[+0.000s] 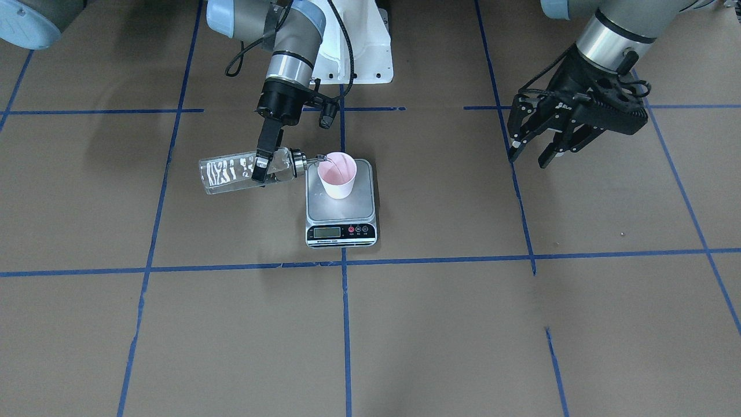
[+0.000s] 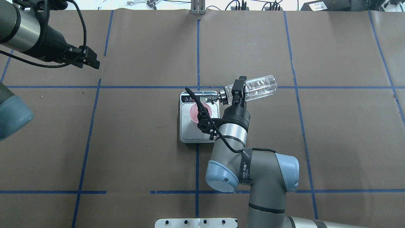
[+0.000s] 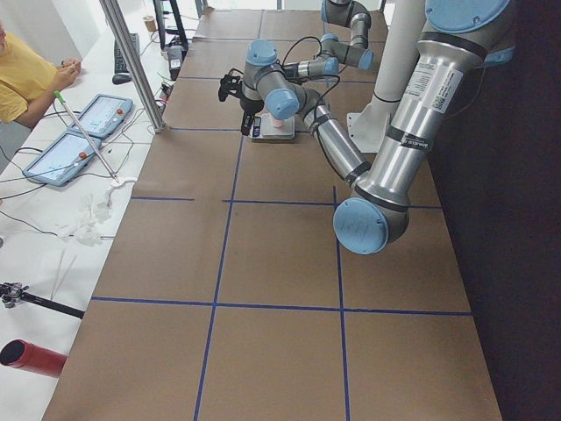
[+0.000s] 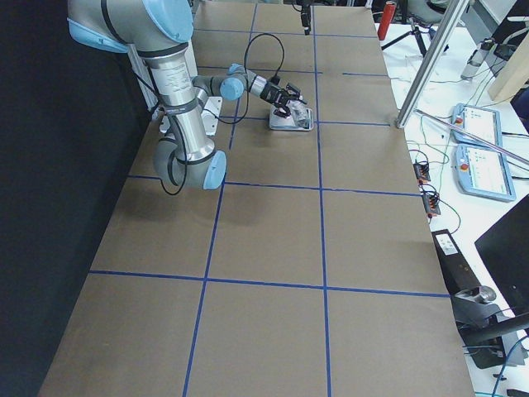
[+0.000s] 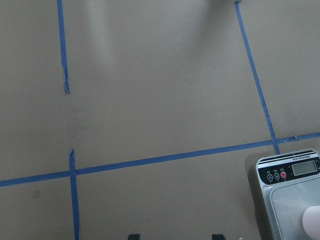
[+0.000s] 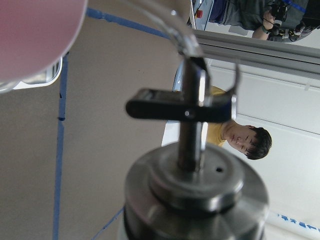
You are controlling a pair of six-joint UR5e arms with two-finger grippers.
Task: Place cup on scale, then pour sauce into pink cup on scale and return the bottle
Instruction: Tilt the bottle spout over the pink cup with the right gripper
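While the right end effector (image 1: 261, 167) pinches the bottle (image 1: 231, 172) around its middle, the bottle is tipped over on its side in the air above the worktop (image 1: 440, 324), just beside the scale (image 1: 324, 207). The bottle's silver cap (image 1: 298, 163) points at the cup (image 1: 337, 175), and its thin spout reaches the cup's rim. The cup stands upright on the scale's steel top, and it is pink inside. The black strip with the little screen (image 1: 326, 232) is on the side away from the robot. The scale sits on a blue tape line (image 1: 346, 324) near the middle of the worktop. The left end effector (image 1: 529, 157) hangs in the air, well apart from the scale, with its fingers about half open and nothing between them. The left wrist camera shows a corner of the scale and a bit of the cup at the lower right. The right wrist camera shows the cap very close, with the cup at the top left.
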